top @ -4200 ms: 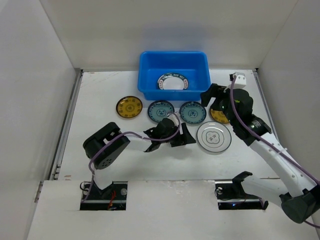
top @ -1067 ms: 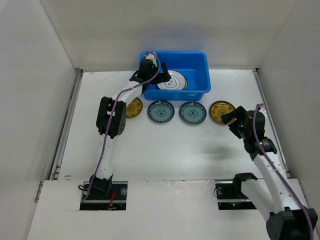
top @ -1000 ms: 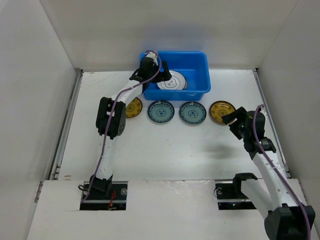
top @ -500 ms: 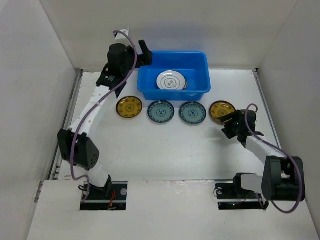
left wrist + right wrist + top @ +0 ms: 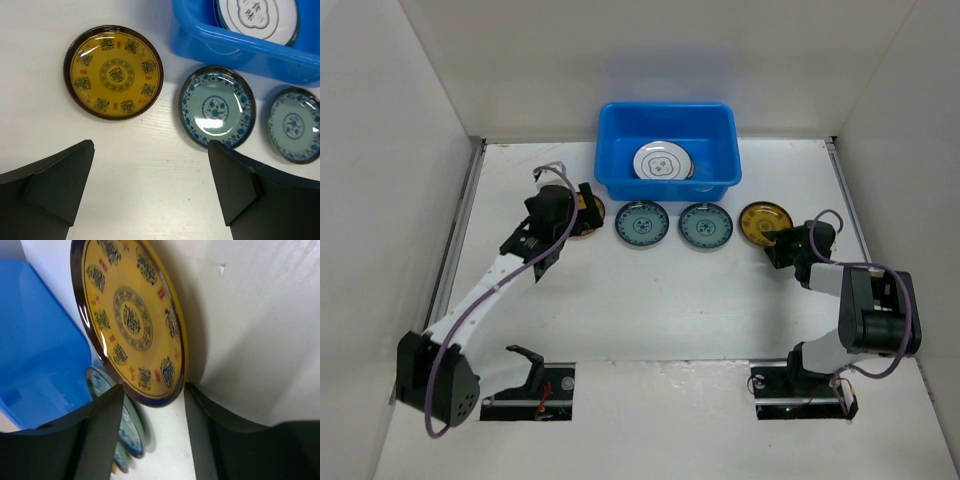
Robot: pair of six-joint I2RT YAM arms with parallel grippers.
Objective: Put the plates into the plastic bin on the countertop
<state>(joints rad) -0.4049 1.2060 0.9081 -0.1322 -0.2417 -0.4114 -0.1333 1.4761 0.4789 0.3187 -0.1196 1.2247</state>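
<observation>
The blue plastic bin [image 5: 667, 150] stands at the back of the white countertop [image 5: 650, 300]. It holds the white plate with the centre mark [image 5: 662, 162]; the rim of another plate shows beneath it. In a row before the bin lie a yellow plate [image 5: 590, 212], two teal plates [image 5: 642, 223] [image 5: 705, 225] and a second yellow plate [image 5: 765, 221]. My left gripper [image 5: 582, 205] is open and empty over the left yellow plate [image 5: 114, 72]. My right gripper [image 5: 782, 245] is open and low, its tips at the near rim of the right yellow plate [image 5: 130, 315].
White walls enclose the countertop on three sides. In the left wrist view the bin wall [image 5: 240, 40] is just beyond the teal plates [image 5: 217, 107] [image 5: 294, 125]. In the right wrist view a teal plate [image 5: 132, 435] lies just beyond the yellow one.
The white centre-mark plate went from the table into the bin. My left arm swung back from the bin to the left yellow plate. My right gripper dropped to the right yellow plate's rim.
</observation>
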